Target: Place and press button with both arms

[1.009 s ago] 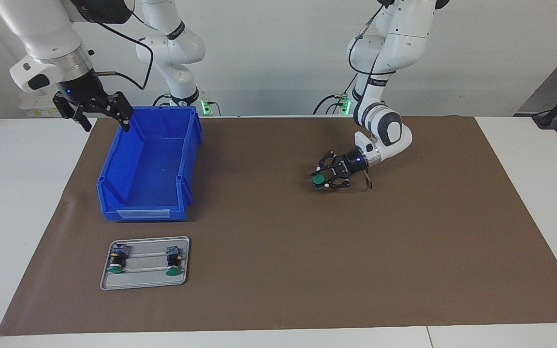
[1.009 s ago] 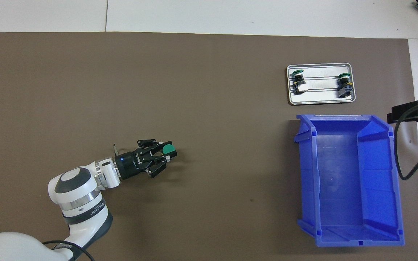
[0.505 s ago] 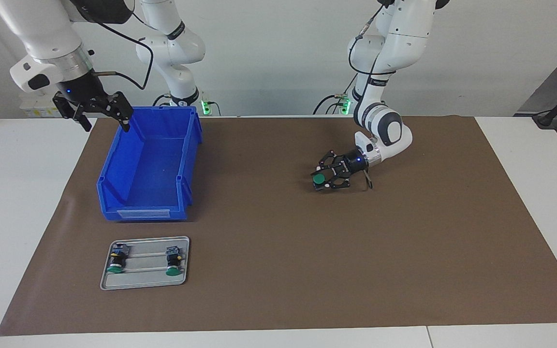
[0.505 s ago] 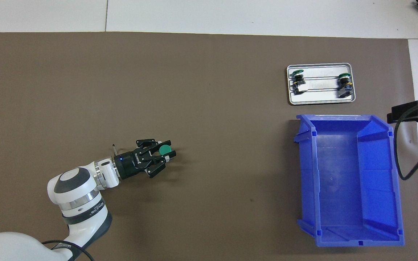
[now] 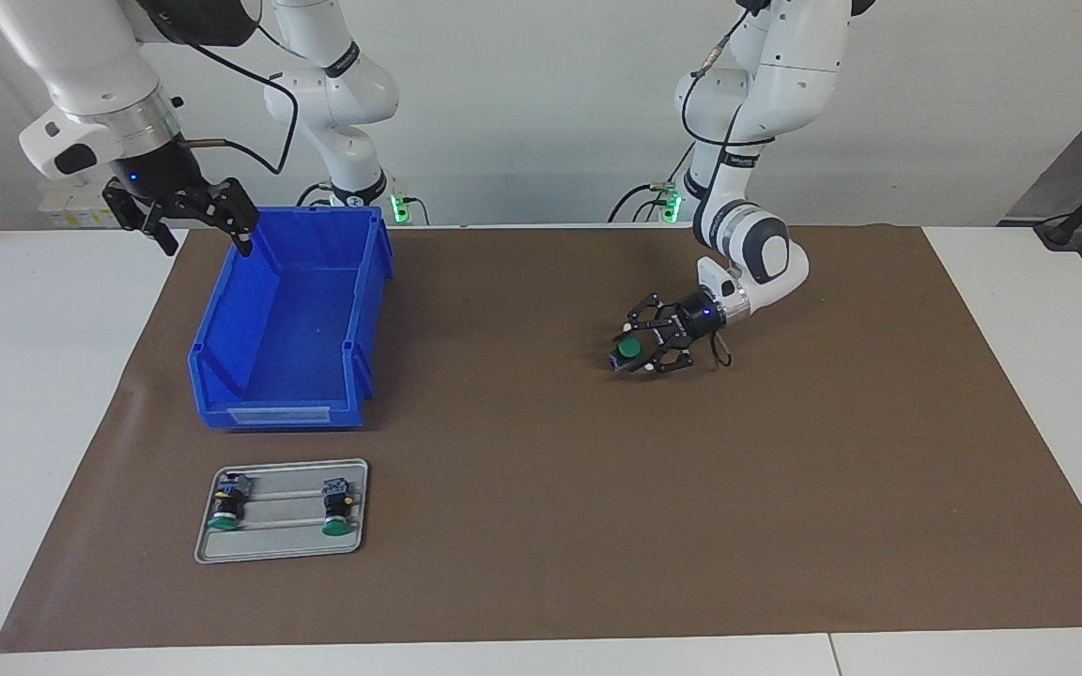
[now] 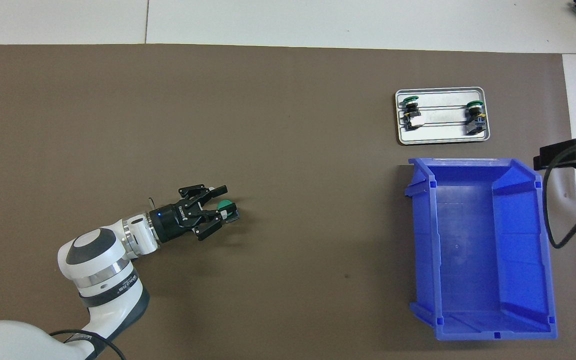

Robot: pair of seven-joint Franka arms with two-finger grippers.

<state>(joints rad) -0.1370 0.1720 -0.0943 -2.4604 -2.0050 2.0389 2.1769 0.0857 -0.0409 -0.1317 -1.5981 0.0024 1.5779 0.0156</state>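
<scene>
The button with its green cap sits low at the brown mat, toward the left arm's end, also in the overhead view. My left gripper reaches in low around it, and its fingers stand apart on either side of the button. My right gripper hangs open and empty, raised over the mat's edge beside the blue bin. Only its edge shows in the overhead view. That arm waits.
The blue bin is empty and stands toward the right arm's end. A grey metal tray lies farther from the robots than the bin and holds two identical buttons; tray and buttons also show overhead.
My left gripper has drawn back a little toward its base and turned slightly. One finger now stands clear of the green cap. The button has barely shifted. The right arm has not moved.
</scene>
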